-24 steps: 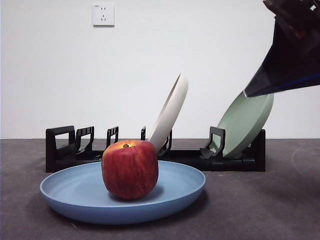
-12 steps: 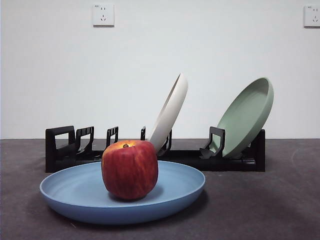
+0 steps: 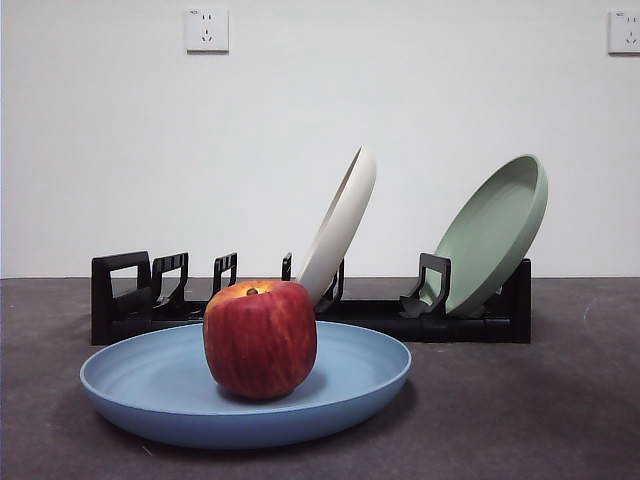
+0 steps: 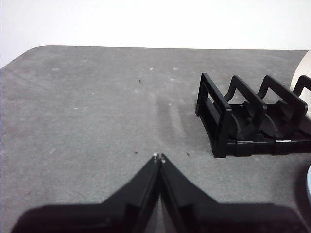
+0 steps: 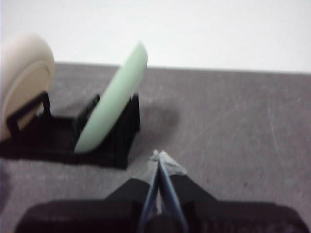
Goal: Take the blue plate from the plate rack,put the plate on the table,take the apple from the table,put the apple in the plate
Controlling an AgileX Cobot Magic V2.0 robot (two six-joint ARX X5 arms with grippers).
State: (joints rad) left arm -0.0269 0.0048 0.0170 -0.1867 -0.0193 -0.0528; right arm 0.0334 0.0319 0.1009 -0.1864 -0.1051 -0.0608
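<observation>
The blue plate [image 3: 150, 385] lies flat on the table [image 3: 520, 410] near the front. On its middle rests the red apple [image 3: 260, 338], stem up. Behind them runs the black plate rack [image 3: 130, 300], its end handle also visible in the left wrist view as the plate rack [image 4: 228, 126]. My left gripper [image 4: 159, 156] hovers shut and empty over bare table beside that rack end. Near the rack's other end my right gripper [image 5: 157, 154] is shut and empty, close to the green plate. Neither gripper appears in the front view.
A cream-white plate [image 3: 340, 228] and a sage-green plate [image 3: 495, 235] lean in the rack; both also show in the right wrist view, the cream plate [image 5: 24, 77] and the green plate [image 5: 112, 104]. A white wall with sockets stands behind.
The dark arm seen at the top right corner one second ago has withdrawn from the front view. Plate and apple have not moved.
</observation>
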